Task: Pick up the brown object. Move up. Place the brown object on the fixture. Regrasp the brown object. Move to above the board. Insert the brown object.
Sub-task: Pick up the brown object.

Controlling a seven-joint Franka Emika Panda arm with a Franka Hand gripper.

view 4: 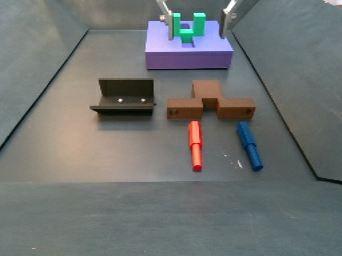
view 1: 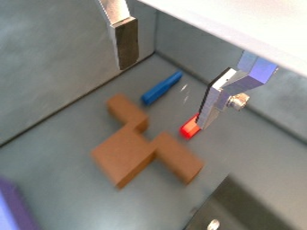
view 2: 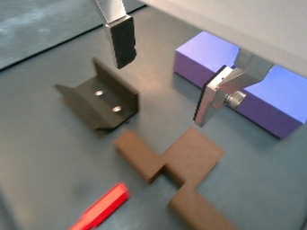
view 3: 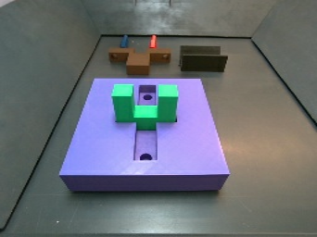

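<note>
The brown object [view 1: 144, 151] is a wood-coloured roughly T-shaped block lying flat on the grey floor, also seen in the wrist view [view 2: 175, 163] and in both side views [view 3: 139, 58] [view 4: 210, 102]. My gripper [view 1: 171, 72] hangs open well above the floor with nothing between its silver fingers [view 2: 120, 40]. In a side view the gripper [view 4: 195, 8] shows only as two finger tips at the frame's edge. The dark fixture [view 2: 102, 94] [view 4: 124, 96] stands beside the brown object. The purple board [view 3: 186, 148] carries a green U-shaped block [view 3: 145, 102].
A blue bar [view 1: 162, 88] and a red bar [view 1: 189, 130] lie on the floor next to the brown object, also in a side view [view 4: 249, 145] [view 4: 195, 145]. Grey walls enclose the floor on all sides.
</note>
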